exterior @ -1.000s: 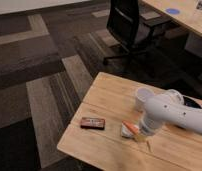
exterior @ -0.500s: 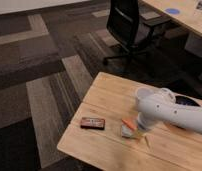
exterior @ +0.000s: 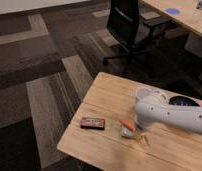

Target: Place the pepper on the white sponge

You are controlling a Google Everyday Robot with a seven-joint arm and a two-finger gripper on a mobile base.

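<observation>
- Pepper (exterior: 126, 123) is what I look for first: a small orange-red tapered piece lying on the wooden tabletop (exterior: 101, 95), near the middle and just left of the robot's white arm (exterior: 169, 114).
- Right beneath and against the pepper sits the white sponge (exterior: 127, 132), a small pale pad; the pepper appears to rest on or touch its upper edge, though I cannot say which from my feed.
- My hand (exterior: 140, 131) is above the tabletop just to the right of the pepper and sponge, mostly hidden under the bulky end of the arm, and I cannot tell how it is set or whether it has hold of anything.
- A couple of thin orange slivers (exterior: 142, 138) lie on the wood just right of the sponge, below the arm; what they are I cannot make out.
- A dark brown-red rectangular bar (exterior: 92, 122) lies flat on the tabletop to the left of the pepper, apart from it.
- A white cup (exterior: 144, 93) stands behind the arm, partly covered by it.
- Beyond the tabletop, a black office chair (exterior: 128, 27) stands on the patterned carpet (exterior: 39, 75), beside a second table (exterior: 186, 17) at the upper right.
</observation>
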